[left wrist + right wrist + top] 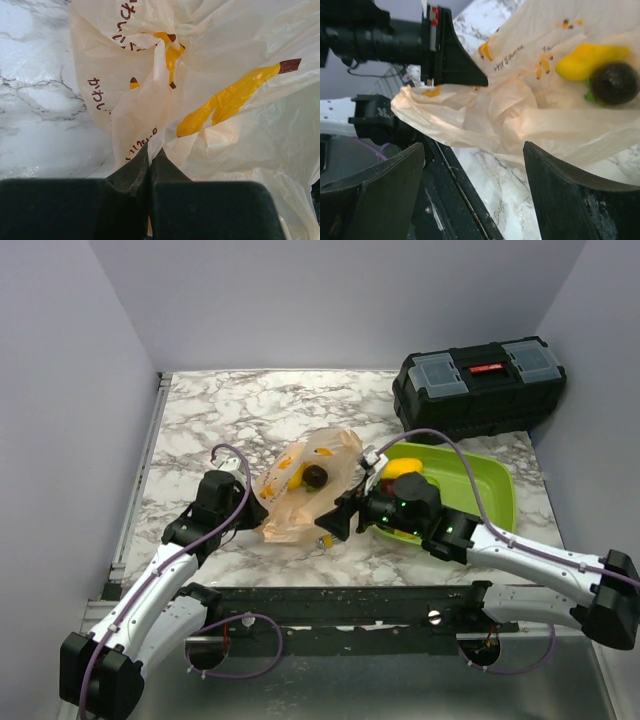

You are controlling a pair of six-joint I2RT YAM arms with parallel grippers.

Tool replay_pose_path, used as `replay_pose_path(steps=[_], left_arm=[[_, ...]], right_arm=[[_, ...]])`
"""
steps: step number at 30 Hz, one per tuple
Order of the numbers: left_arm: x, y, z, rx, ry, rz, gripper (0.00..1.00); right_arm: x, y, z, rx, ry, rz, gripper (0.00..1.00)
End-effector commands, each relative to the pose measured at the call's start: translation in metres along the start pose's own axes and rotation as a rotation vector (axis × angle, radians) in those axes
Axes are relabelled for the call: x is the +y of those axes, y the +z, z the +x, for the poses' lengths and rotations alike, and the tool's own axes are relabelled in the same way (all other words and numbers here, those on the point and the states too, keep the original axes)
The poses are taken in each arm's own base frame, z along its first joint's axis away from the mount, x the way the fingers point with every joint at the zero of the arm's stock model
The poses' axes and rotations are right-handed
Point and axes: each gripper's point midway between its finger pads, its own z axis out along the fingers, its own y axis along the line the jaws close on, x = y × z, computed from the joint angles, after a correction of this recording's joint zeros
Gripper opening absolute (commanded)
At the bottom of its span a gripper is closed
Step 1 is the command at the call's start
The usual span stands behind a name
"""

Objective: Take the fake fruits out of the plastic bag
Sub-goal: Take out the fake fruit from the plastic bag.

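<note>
Marbled tabletop [220,410]. Your left tool [150,159] clamps the plastic bag [235,150]; your right tool [472,150] gapes at its fold. Pinch film only, sparing the fake fruits [615,82].

Left gripper [150,162] pinches the plastic bag [225,65].

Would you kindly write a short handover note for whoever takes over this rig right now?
Left gripper: shut on a fold of the thin peach-orange plastic bag.
Right gripper: open, jaws straddling the bag's near edge, not gripping.
Yellow oval toy fruit and dark round toy fruit lie in the bag's mouth; a green sliver shows beside them.
Done: yellow and red pieces sit in the lime-green plastic tray.
Left: get the bagged fruits out.
</note>
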Motion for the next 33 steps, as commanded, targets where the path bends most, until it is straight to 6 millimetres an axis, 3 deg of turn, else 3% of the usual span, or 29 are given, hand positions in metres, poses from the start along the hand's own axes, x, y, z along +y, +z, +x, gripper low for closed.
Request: replay_pose_path(steps=[1, 5, 9, 12, 16, 19, 24, 30, 33], left_arm=[[0.000, -0.004, -0.011, -0.024, 0.016, -0.016, 0.00], [-0.001, -0.003, -0.009, -0.019, 0.012, -0.007, 0.00], [-0.004, -0.003, -0.007, -0.008, 0.002, 0.008, 0.00], [-0.006, -0.003, -0.006, -0.003, 0.001, 0.019, 0.00], [-0.009, -0.004, -0.005, 0.003, 0.000, 0.032, 0.00], [-0.009, -0.004, -0.003, 0.012, -0.002, 0.036, 0.00], [-0.005, -0.004, -0.003, 0.003, 0.007, 0.017, 0.00], [0.001, -0.005, -0.006, -0.004, 0.023, -0.018, 0.00], [0.003, -0.006, -0.008, -0.015, 0.023, -0.028, 0.00]], right_arm=[[-0.005, 0.023, 0.021, 0.007, -0.084, 0.096, 0.82], [-0.025, 0.049, 0.028, 0.004, -0.112, 0.221, 0.74], [-0.047, 0.071, 0.016, -0.062, -0.148, 0.343, 0.66], [-0.072, 0.082, 0.012, -0.080, -0.175, 0.483, 0.59], [-0.089, 0.091, 0.007, -0.092, -0.195, 0.580, 0.57], [-0.079, 0.096, 0.000, -0.094, -0.190, 0.525, 0.55], [-0.037, 0.089, -0.007, -0.093, -0.202, 0.300, 0.66], [-0.061, 0.066, 0.004, -0.073, -0.189, 0.422, 0.66], [-0.079, 0.064, 0.016, -0.069, -0.202, 0.481, 0.63]])
